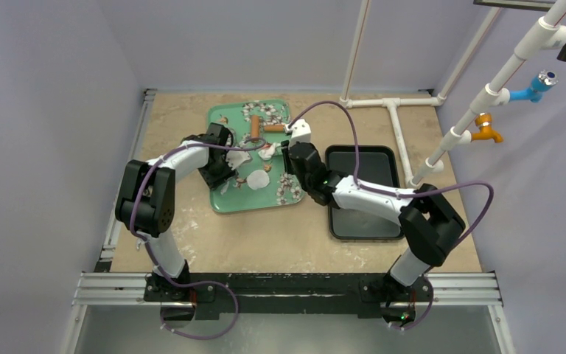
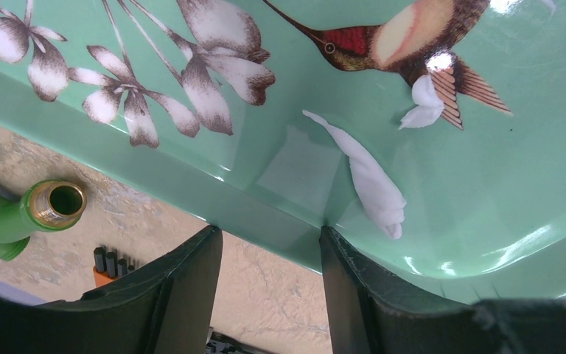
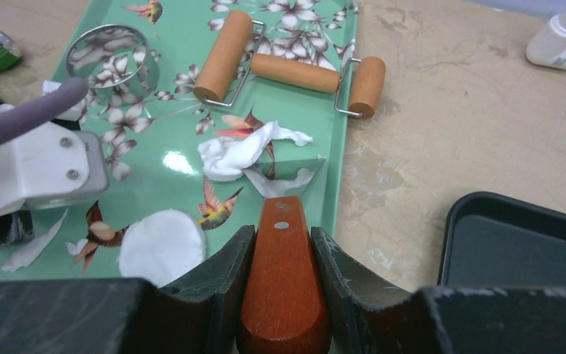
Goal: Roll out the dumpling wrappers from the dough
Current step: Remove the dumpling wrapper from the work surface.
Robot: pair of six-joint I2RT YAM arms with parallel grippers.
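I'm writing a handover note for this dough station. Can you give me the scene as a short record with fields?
green tray: floral print, on the table
dough: white lump on the green tray, at the blade of the scraper
wrapper: one flat white round on the green tray
idle tools: wooden roller and ring cutter, on the green tray
right gripper: jaws shut on the scraper's wooden handle
left gripper: jaws apart at the green tray's rim, holding nothing
black tray: on the table, right of the green tray
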